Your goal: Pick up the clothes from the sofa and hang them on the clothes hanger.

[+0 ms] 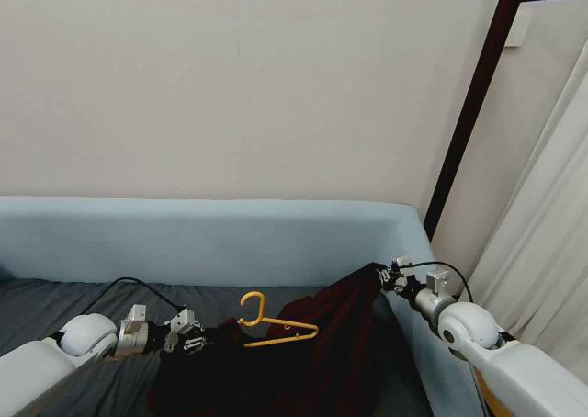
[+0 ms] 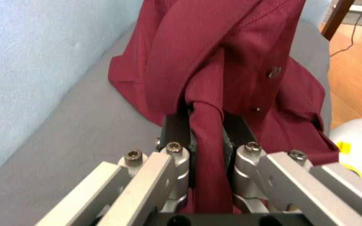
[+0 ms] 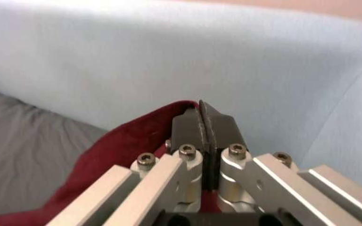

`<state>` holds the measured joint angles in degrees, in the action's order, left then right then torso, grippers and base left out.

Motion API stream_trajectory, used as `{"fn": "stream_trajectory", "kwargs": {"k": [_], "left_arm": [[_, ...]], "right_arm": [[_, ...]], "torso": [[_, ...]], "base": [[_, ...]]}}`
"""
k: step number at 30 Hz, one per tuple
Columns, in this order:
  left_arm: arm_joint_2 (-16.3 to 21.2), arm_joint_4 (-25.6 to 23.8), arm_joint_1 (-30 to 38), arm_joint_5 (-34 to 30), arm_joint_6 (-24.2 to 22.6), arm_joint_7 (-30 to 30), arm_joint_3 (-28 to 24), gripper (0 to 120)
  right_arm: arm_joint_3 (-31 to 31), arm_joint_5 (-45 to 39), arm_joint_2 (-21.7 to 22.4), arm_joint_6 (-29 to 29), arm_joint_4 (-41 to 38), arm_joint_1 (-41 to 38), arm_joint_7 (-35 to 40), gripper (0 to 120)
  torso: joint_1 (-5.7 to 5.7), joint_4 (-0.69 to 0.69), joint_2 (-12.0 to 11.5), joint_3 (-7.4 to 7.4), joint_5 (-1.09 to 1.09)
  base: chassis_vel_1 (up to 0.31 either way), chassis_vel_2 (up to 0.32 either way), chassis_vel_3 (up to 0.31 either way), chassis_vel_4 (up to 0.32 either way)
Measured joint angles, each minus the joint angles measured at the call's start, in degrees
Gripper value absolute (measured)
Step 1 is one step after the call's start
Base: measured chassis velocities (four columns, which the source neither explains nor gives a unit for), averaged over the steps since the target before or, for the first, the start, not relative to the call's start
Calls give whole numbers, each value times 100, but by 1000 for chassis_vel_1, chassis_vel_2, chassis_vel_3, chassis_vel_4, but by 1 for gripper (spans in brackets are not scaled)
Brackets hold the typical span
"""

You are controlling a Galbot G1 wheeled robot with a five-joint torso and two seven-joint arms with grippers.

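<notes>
Now the left pincer (image 1: pixel 193 336) sits low over the seat of the sofa (image 1: pixel 211 238), its 2 fingers (image 2: pixel 176 136) pressed onto a bunched fold of the dark red shirt (image 1: pixel 312 353). In the left wrist view the cloth runs up between the black pads and spreads out beyond them, with 2 small buttons showing on it. The right pincer (image 1: pixel 386 276) is higher, near the sofa's right arm. Its pads are closed tight on a thin edge of the same shirt, with the pale blue backrest just behind. Between the 2 pincers the shirt hangs stretched, sloping from the right one down to the left one, and its lower part is heaped on the grey seat. A yellow hanger (image 1: pixel 276 328) rests tilted against the shirt's front, hook upward, nearer the left pincer. Whether it is threaded into the cloth I cannot tell. Beyond the sofa's right end a dark rack (image 1: pixel 470 114) post rises along the plain wall (image 1: pixel 230 77), and a white curtain (image 1: pixel 551 215) hangs near it.
</notes>
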<state>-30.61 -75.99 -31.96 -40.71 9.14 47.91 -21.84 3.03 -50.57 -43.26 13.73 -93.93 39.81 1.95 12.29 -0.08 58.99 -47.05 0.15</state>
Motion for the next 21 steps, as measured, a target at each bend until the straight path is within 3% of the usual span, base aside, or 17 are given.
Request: {"fn": "stream_trajectory", "kwargs": {"k": [15, 21], "left_arm": [[-612, 376, 350, 262, -45, -426, -230, 7], [-918, 485, 539, 242, -80, -879, -274, 7]], "right_arm": [[-569, -869, 697, 518, -1508, 143, 531, 0], [-919, -1247, 907, 704, -2010, 297, 740, 0]], "torso": [[0, 0, 0, 0, 0], [0, 1, 0, 0, 0]], "base": [[0, 0, 0, 0], [0, 0, 0, 0]]}}
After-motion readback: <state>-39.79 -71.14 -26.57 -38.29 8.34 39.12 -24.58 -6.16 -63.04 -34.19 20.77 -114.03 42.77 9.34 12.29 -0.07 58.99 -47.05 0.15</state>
